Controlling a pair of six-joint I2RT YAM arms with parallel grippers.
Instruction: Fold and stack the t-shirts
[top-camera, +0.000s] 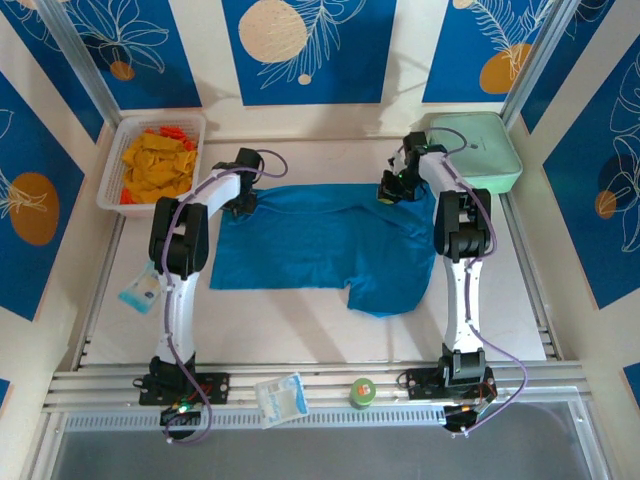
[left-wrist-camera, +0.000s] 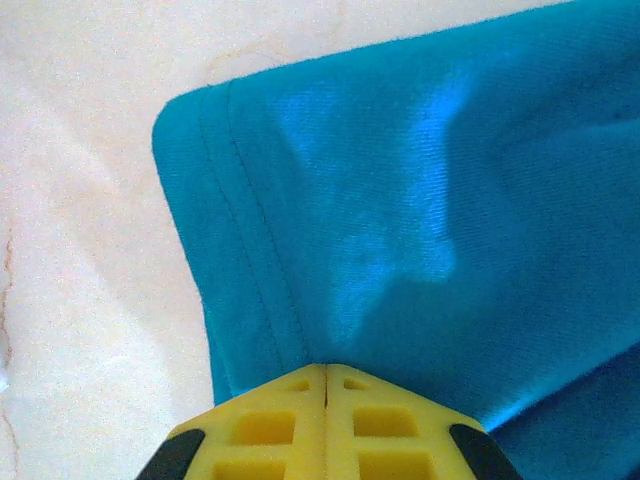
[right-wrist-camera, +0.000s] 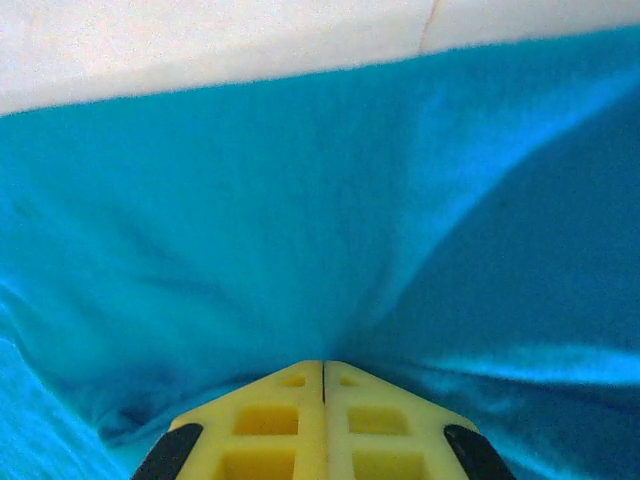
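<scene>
A white plastic basket (top-camera: 110, 172) of orange pieces stands far-left of the solid teal-blue cloth t-shirt (top-camera: 320, 245), which lies spread flat | left gripper (left-wrist-camera: 326, 368) pinched tight on the shirt's hemmed far-left corner | right gripper (right-wrist-camera: 323, 365) clamped on its far-right edge | mint-green hard rounded case (top-camera: 482, 150) just beyond that corner

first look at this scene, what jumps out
A big teal-blue t-shirt spread across the middle of the table grabs the eye first. The left gripper and right gripper are each shut on its far edge, one toward each end. A white basket of orange-yellow pieces sits far left, a mint-green case far right.
</scene>
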